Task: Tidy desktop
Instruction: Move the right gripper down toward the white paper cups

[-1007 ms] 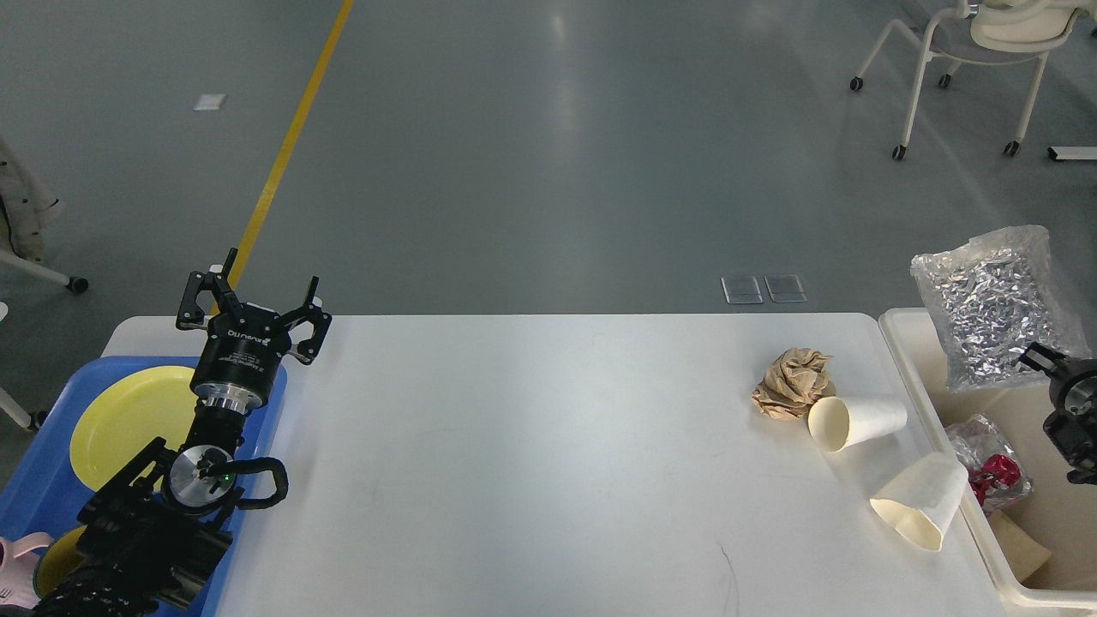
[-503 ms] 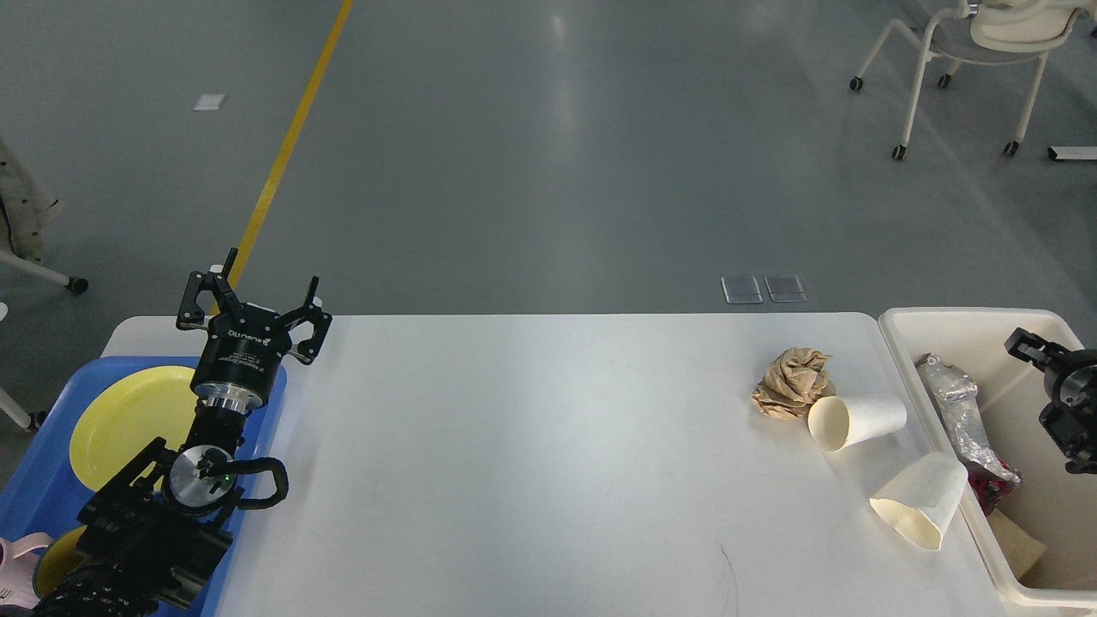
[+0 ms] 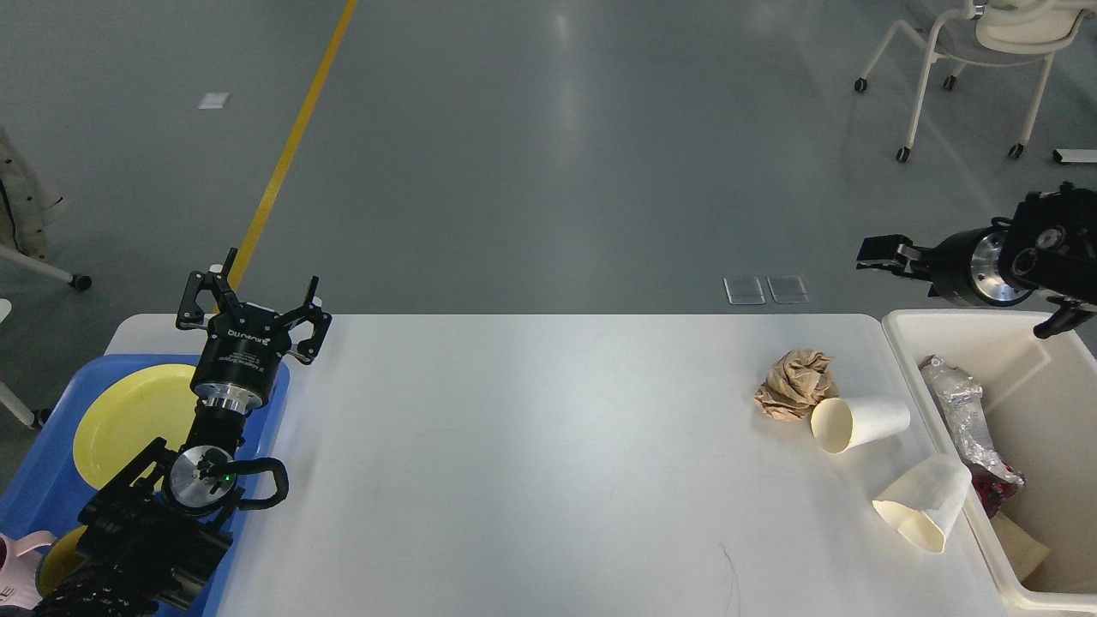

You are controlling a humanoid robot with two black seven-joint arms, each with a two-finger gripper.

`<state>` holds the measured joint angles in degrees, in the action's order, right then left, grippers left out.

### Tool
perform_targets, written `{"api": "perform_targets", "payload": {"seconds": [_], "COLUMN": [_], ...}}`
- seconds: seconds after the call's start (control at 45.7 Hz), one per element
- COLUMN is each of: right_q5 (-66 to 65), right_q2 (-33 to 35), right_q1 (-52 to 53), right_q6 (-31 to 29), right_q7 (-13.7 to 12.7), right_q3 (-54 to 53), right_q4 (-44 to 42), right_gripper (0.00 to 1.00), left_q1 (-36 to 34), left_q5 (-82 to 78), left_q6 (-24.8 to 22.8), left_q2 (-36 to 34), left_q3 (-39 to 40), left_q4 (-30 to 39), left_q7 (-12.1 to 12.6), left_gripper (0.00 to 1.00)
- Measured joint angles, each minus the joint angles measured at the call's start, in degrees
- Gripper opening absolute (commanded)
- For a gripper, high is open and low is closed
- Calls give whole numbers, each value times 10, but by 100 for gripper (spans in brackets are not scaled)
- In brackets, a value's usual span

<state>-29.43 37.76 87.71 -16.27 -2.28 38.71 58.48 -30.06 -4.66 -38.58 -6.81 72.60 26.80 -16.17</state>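
the left claw [image 3: 254, 302] gapes empty at the surface's [image 3: 548, 446] far-left corner; i cannot tell the right claw's [image 3: 876, 254] opening.

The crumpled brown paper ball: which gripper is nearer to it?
Right. The right gripper hangs above and right of the crumpled brown paper ball; the left gripper is far across the desktop.

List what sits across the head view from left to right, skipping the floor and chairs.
Pink cup → yellow plate in blue tray → left gripper → bare desktop → crumpled brown paper → upright-rimmed paper cup → crushed cup → foil bag in bin.
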Motion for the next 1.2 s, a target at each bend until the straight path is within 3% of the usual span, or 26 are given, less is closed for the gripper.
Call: {"api": "perform_targets", "payload": {"seconds": [0.131, 0.219, 0.394, 0.525, 0.766, 0.897, 1.204], "right_q5": [9, 46, 188, 241, 246, 240, 171], "right_q2": [-18, -44, -104, -142, -146, -124, -27], "right_q1": [141, 225, 361, 399, 385, 348, 133], "right_q6": [-6, -13, -76, -101, -93, -57, -11], "right_q7": [1, 3, 5, 3, 1, 1, 3], "right_q3": [118, 168, 207, 221, 242, 273, 290], "right_q4": [172, 239, 345, 382, 383, 351, 117], "right_gripper": [100, 100, 100, 100, 100, 100, 100], "left_q1": [0, 0, 0, 0, 0, 0, 0], "left_q5": [0, 0, 0, 0, 0, 0, 0], "left_q6": [0, 0, 0, 0, 0, 0, 0], "left_q2": [0, 0, 0, 0, 0, 0, 0], "left_q3": [0, 0, 0, 0, 0, 0, 0], "left_q4": [0, 0, 0, 0, 0, 0, 0], "left_q7": [0, 0, 0, 0, 0, 0, 0], "left_gripper": [97, 97, 97, 97, 97, 97, 97]}}
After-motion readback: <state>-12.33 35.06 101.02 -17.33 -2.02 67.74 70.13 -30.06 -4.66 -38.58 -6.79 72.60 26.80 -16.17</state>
